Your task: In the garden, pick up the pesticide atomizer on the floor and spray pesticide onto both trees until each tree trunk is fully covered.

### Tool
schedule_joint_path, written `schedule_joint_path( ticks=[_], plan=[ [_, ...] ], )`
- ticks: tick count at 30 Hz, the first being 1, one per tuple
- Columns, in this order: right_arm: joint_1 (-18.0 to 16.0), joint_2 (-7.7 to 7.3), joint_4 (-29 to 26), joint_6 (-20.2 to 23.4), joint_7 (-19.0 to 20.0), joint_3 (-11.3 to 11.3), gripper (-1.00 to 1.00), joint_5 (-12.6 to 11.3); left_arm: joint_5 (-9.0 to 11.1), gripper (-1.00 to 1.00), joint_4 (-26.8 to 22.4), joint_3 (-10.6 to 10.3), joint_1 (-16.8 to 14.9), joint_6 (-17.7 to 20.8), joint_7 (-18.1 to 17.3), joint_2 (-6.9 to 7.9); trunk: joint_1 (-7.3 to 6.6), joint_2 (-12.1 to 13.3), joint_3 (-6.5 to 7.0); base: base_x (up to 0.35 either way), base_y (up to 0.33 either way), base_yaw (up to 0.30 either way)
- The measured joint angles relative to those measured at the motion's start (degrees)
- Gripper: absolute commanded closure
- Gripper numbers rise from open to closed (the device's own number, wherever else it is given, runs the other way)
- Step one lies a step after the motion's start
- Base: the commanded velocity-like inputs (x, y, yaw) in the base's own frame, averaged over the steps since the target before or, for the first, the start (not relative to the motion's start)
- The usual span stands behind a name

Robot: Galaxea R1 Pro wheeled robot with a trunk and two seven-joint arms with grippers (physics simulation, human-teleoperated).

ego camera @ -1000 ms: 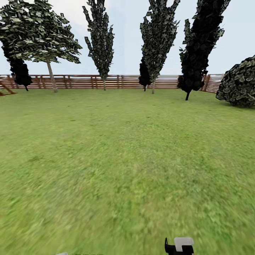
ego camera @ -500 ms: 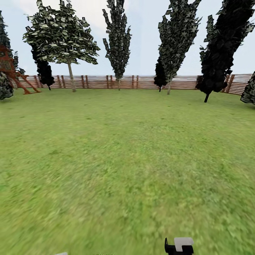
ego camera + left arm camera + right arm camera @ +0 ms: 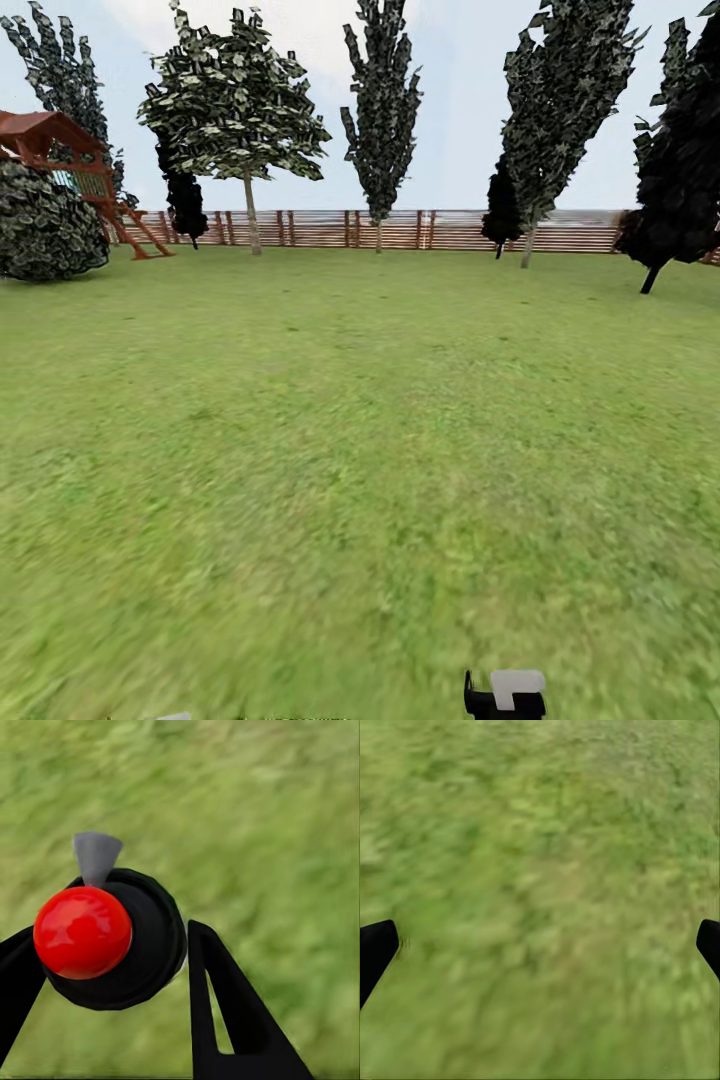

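The left gripper (image 3: 112, 967) has its jaws clamped on the pesticide atomizer (image 3: 112, 941), one black finger (image 3: 225, 1012) pressed against each side of its dark round body. The red round top (image 3: 82, 932) faces the wrist camera, and a small grey nozzle (image 3: 96, 857) juts out from the far edge of the bottle, beyond the jaws. Below the jaws lies blurred green grass (image 3: 285, 817).

The right gripper (image 3: 540, 945) has its jaws wide apart, with nothing but lawn between the two black fingertips (image 3: 375, 949).

From the head view, open lawn (image 3: 360, 450) stretches ahead to a brown slatted fence (image 3: 400, 230). Along it stand a leafy thin-trunked tree (image 3: 235, 100) and dark narrow cypresses (image 3: 382, 100), with a round bush (image 3: 45, 230) and a red play frame (image 3: 70, 150) off on the left-arm side.
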Motion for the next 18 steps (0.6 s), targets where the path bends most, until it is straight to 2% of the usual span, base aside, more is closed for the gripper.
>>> schedule_joint_path(
  ticks=[18],
  plan=[
    [0.00, 0.00, 0.00, 0.09, 0.01, 0.03, -1.00, 0.01, -0.16, 1.00, 0.00, -0.05, 0.00, -0.01, -0.03, -0.35, 0.00, 0.00, -1.09, 0.000, 0.000, 0.230]
  ],
)
